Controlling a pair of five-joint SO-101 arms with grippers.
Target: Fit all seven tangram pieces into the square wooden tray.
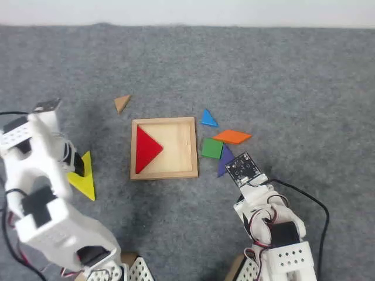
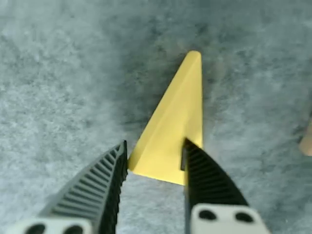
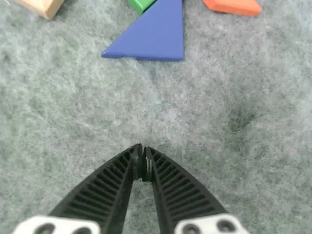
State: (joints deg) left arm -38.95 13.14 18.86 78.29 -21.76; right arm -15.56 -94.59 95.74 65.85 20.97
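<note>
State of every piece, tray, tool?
Square wooden tray: holds one piece.
Red triangle: flat in tray.
Left tool: closed on yellow triangle.
Yellow triangle: held in left tool.
Right tool: shut, empty.
Purple triangle: outside tray.
Green square: outside tray.
Orange parallelogram: outside tray.
Blue triangle: outside tray.
Tan triangle: outside tray.

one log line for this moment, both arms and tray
left gripper closed on yellow triangle | right gripper shut, empty, short of purple triangle | tray holds red triangle only
</note>
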